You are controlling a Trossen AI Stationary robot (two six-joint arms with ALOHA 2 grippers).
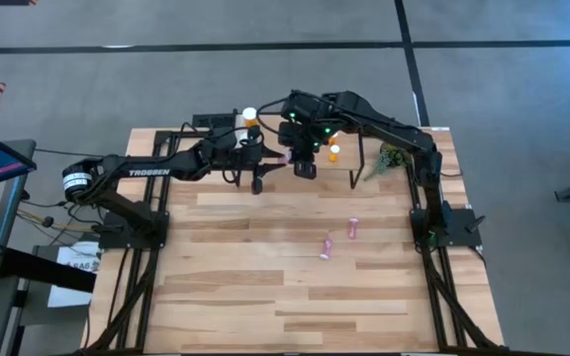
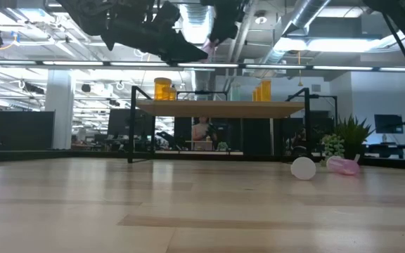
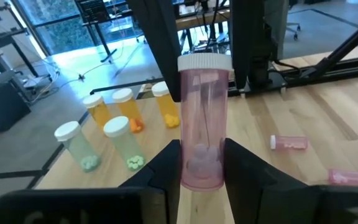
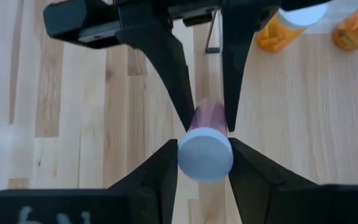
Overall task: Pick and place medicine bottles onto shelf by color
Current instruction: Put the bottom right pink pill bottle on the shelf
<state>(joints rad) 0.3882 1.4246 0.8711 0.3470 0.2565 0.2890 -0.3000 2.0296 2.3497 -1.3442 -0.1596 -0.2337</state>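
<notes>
- Both claws pinch one pink bottle (image 3: 201, 124) in mid-air above the table (image 1: 265, 307): left gripper (image 3: 197, 165) clamps its lower body, right gripper (image 4: 204, 155) clamps just below the white cap.
- Step in hand, as judged: a handover between arms, near the shelf (image 2: 220, 109).
- Next move calls for one claw to let go before either arm moves.
- Two pink bottles (image 1: 352, 228) lie on the table, well apart from the shelf.
- Orange bottles (image 3: 129, 111) and green bottles (image 3: 124, 144) stand on the shelf.
</notes>
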